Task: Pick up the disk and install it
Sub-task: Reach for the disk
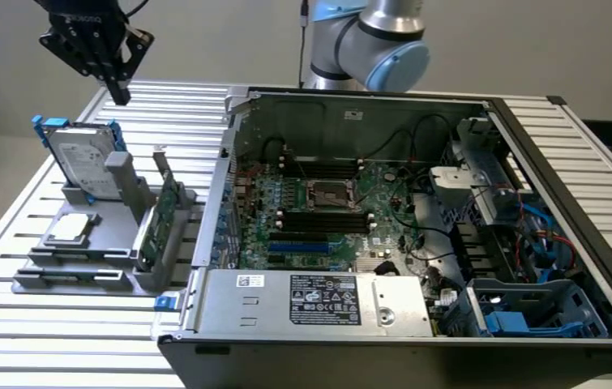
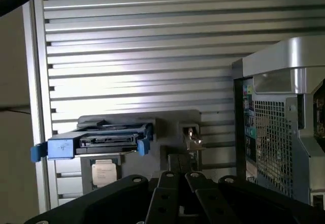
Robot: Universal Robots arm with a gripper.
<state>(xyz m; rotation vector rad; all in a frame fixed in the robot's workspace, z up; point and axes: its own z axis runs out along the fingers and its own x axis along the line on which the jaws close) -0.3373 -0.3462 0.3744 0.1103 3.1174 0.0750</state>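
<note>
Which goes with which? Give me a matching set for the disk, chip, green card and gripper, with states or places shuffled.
Things:
1. disk
2. chip
3. green card
4. gripper

States or places:
A. lying flat on the grey holder
B. shut, in the air, holding nothing
C. standing upright, blue side rails
D. on edge in a slot, nearest the computer case

Pairs: 1-C, 2-A, 3-D, 4-B

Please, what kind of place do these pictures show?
Probably a robotics lab bench for computer assembly: a robot arm stands behind an open computer case on a slatted metal table, and a grey holder beside it holds the disk on edge.
</note>
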